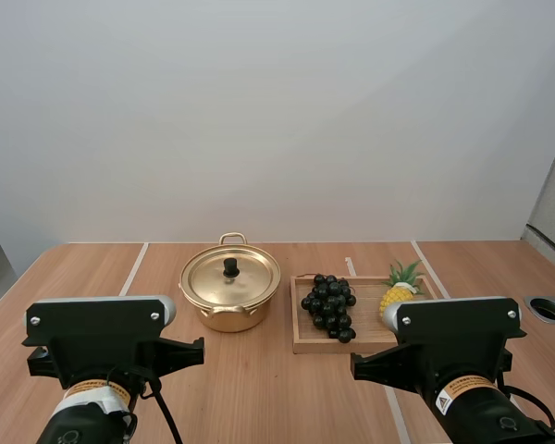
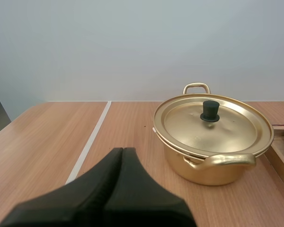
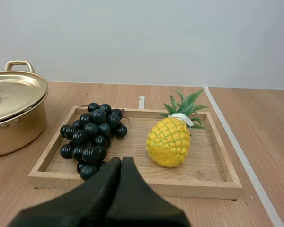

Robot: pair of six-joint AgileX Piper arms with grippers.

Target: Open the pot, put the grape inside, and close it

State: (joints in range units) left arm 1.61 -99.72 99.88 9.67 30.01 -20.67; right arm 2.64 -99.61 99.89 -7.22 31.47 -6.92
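We're looking at a light wooden table (image 1: 259, 388), grain running front to back. A shallow wooden tray (image 3: 132, 185) sits flat on it, right of centre, with low rims all round. In the tray's right half lies a small yellow pineapple (image 3: 169, 142), tilted, with a white collar under green leaves that point toward the far right corner. Its body rests on the tray floor, apart from the front rim. A white tape line (image 1: 133, 268) runs along the table on the left and a second white line (image 3: 236, 146) passes just beside the tray's right rim. Behind the tray we spot a short white mark (image 3: 141, 101). At the table's right edge there's a round hole (image 1: 548, 309).
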